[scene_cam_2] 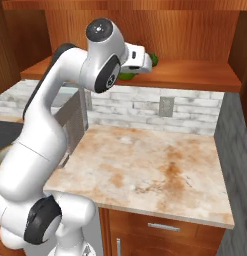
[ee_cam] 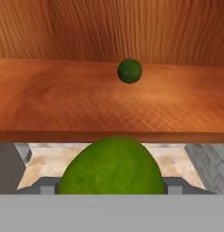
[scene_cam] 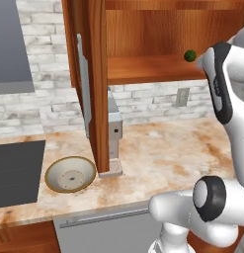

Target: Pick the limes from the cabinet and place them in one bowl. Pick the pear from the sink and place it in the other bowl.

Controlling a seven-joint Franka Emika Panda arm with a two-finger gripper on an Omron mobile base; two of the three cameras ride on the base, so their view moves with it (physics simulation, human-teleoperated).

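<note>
Clearly pincer (ee_cam: 111, 190) clamped on big lime (ee_cam: 111, 165) at cabinet shelf (ee_cam: 63, 104) edge; second lime (ee_cam: 129, 71) behind.

Even, soft light with no visible source fills all three views; nothing is dim or blown out. The worktop (scene_cam: 183, 153) is bright and matte, with no glare. Shadows are weak: a faint darkening sits under the cabinet (scene_cam: 143, 39) shelf and inside its corners. The robot's white shell shows gentle shading rather than hard highlights. Edges look slightly soft and pixelated, and the wood grain is smeared. In the hand view the near lime (ee_cam: 111, 166) is large and a little fuzzy, the far lime (ee_cam: 129, 71) small but equally clear. Straight lines stay straight to the edges.
</note>
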